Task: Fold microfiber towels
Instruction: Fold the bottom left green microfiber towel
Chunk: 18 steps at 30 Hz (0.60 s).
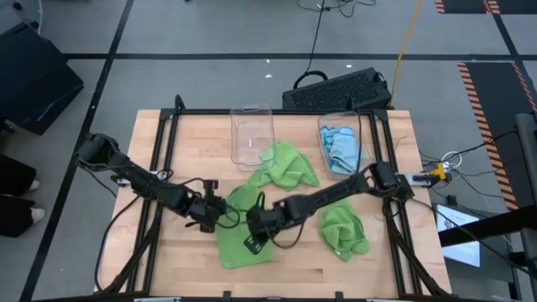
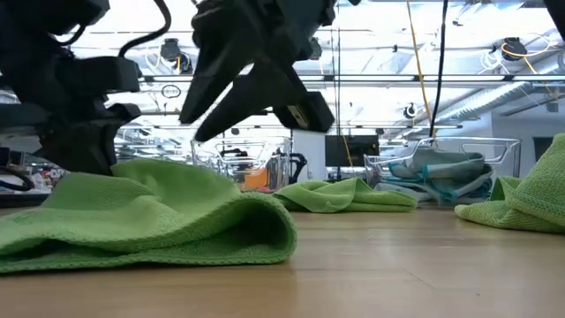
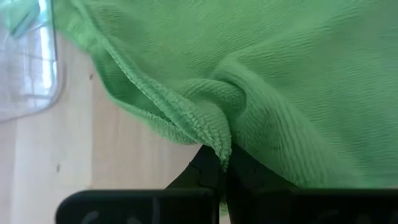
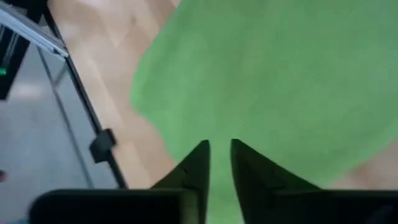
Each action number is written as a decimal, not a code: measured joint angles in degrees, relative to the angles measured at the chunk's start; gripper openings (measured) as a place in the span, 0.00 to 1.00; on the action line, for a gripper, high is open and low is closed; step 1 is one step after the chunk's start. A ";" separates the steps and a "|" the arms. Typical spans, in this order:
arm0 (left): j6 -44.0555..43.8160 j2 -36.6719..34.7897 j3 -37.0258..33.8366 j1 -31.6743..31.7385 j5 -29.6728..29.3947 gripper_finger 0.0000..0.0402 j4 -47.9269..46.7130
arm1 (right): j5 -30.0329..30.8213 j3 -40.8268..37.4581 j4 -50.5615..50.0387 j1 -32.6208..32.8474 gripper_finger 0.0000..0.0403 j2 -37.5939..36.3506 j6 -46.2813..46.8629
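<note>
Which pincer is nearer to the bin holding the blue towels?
Right. The right pincer is over the front green towel, on the side toward the bin; the left pincer grips that towel's far edge, farther away.

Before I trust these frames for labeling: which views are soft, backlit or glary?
Right wrist view: the green towel is motion-blurred and textureless. Low view: bright ceiling lights backlight the arms into silhouettes, and the room behind is soft. Left wrist view: sharp weave on the towel. High view: evenly lit, with mild reflections on the clear bin.
</note>
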 joint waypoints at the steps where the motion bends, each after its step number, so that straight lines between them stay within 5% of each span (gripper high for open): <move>1: -0.12 0.00 0.00 -0.40 0.01 0.01 0.33 | 0.02 0.00 -1.38 -0.81 0.18 -0.82 -3.01; 10: -0.21 -0.02 0.00 -3.73 0.02 0.01 0.89 | -0.07 -10.00 7.89 -8.90 0.51 -5.39 -17.16; 18: 4.61 -0.02 1.07 -5.57 0.03 0.01 0.54 | -0.92 -22.19 29.66 -15.20 0.61 -7.61 -26.51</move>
